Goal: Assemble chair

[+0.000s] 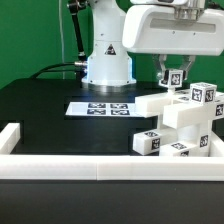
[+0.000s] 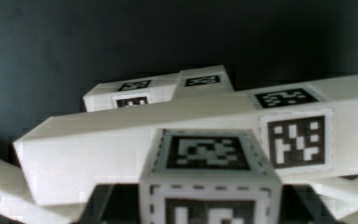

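The chair is a partly built cluster of white blocky panels (image 1: 190, 118) with black-and-white tags, at the exterior view's right. My gripper (image 1: 175, 78) hangs just above the cluster's top. It is shut on a small tagged white chair piece (image 1: 175, 75). In the wrist view this piece (image 2: 204, 165) fills the space between my dark fingers (image 2: 115, 203), with my gripper (image 2: 206, 208) closed on its sides. Below it lies a long white panel (image 2: 140, 135) with tags (image 2: 297, 135). Another tagged piece (image 2: 155, 90) lies beyond that. Two low tagged blocks (image 1: 150, 143) form the front of the cluster.
The marker board (image 1: 100, 107) lies flat on the black table in front of the robot base (image 1: 106, 62). A low white wall (image 1: 90, 167) runs along the front edge, with a side wall (image 1: 12, 135) at the exterior view's left.
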You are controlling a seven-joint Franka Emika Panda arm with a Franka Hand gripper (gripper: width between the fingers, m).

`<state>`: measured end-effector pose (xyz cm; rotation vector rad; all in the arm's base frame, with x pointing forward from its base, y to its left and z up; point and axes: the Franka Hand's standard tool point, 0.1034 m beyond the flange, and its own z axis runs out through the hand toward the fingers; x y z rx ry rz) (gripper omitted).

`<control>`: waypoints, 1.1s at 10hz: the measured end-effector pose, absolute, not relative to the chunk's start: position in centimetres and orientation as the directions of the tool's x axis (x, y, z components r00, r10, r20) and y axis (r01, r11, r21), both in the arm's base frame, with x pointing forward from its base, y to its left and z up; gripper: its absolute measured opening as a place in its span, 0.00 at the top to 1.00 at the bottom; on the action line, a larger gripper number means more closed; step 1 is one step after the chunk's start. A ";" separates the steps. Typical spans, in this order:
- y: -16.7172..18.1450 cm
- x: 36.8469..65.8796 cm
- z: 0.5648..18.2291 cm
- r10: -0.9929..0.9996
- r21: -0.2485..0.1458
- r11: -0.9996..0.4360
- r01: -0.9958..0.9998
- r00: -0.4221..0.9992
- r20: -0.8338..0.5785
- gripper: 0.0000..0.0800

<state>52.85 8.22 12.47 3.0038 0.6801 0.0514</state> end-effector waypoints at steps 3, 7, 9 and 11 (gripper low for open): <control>8.3 52.9 12.2 0.435 0.068 -0.899 0.433 0.900 0.015 0.64; 7.9 53.2 11.7 0.431 0.072 -0.900 0.429 0.902 0.010 0.64; 7.8 53.3 11.7 0.431 0.074 -0.900 0.429 0.902 0.013 0.64; 7.7 53.3 11.7 0.429 0.074 -0.901 0.427 0.903 0.014 0.64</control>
